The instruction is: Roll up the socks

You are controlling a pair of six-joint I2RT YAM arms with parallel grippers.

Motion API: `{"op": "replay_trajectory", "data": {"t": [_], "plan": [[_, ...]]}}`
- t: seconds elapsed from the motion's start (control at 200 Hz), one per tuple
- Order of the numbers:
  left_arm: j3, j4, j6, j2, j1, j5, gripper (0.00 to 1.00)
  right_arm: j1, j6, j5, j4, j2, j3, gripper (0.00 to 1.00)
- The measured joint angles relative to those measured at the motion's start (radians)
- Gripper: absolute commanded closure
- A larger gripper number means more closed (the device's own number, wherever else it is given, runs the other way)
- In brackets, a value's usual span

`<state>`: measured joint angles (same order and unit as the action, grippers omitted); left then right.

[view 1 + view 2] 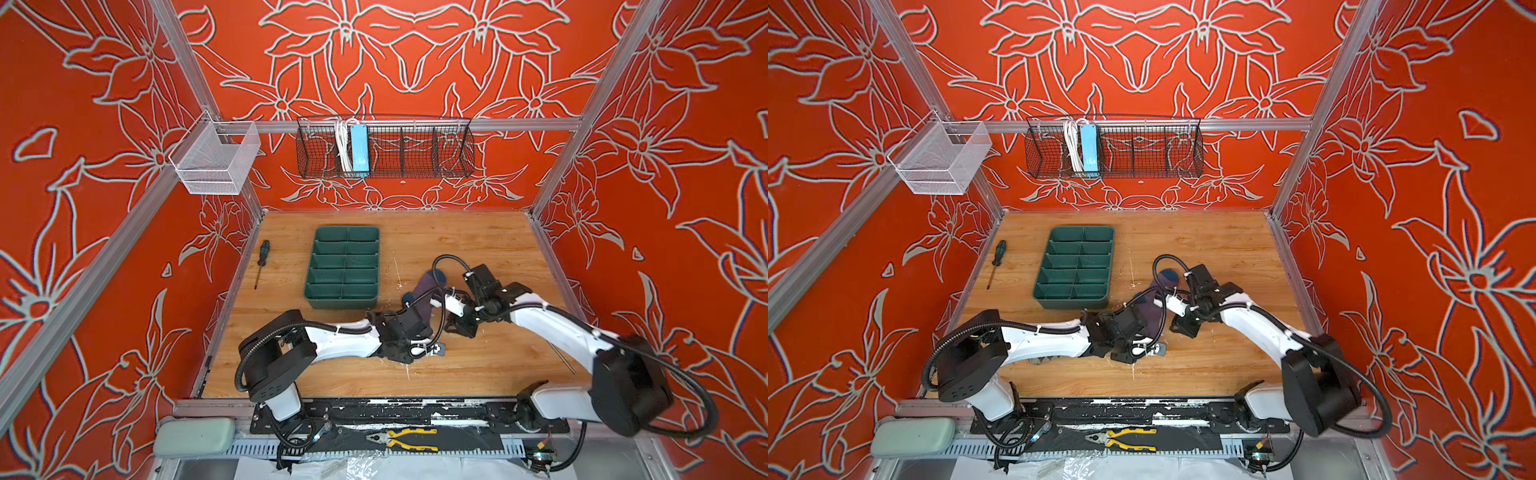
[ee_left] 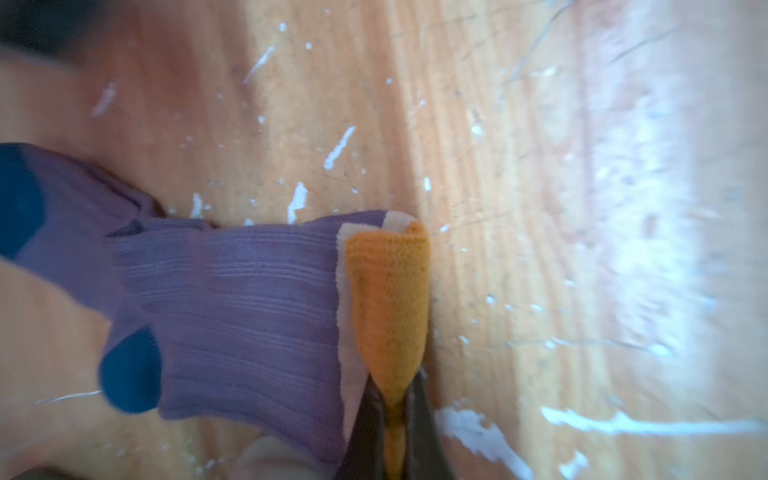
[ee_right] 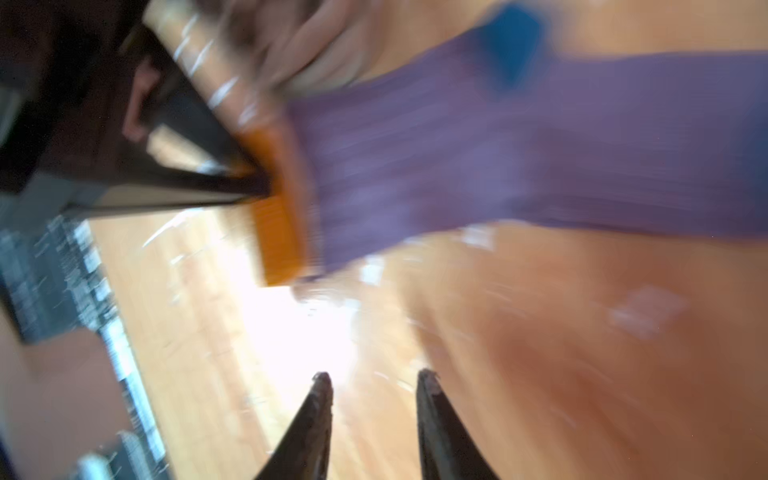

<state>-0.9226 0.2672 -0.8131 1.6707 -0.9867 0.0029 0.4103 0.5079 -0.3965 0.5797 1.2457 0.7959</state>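
Left wrist view: we clench our left gripper (image 2: 392,388) on the yellow cuff (image 2: 388,291), our right gripper (image 3: 374,378) parted and empty near it; from there the purple sock (image 2: 249,299) stretches lengthwise across the wooden tabletop (image 2: 540,208), away toward its teal toe (image 2: 16,199)

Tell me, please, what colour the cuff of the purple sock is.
Orange-yellow; the cuff shows best in the left wrist view.

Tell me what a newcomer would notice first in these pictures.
The red walls with pale flower outlines surround everything. On the wooden table, right of the green tray, lies a purple sock. The left gripper pinches its yellow cuff, while the right gripper stands open nearby, empty.
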Motion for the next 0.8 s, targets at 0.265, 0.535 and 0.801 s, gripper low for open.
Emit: {"op": "replay_trajectory", "data": {"t": [0.265,0.535,0.801], "plan": [[-0.206,0.24,0.066,0.138,0.089,0.23,1.0,-0.052,-0.097,0.206,-0.157,-0.469,-0.126,0.53],[-0.423,0.444,0.108,0.312,0.169,0.46,1.0,-0.029,0.089,0.099,-0.014,-0.736,-0.139,0.52],[-0.558,0.566,0.127,0.429,0.22,0.594,1.0,0.293,0.274,0.277,0.142,-0.657,-0.145,0.52]]}}
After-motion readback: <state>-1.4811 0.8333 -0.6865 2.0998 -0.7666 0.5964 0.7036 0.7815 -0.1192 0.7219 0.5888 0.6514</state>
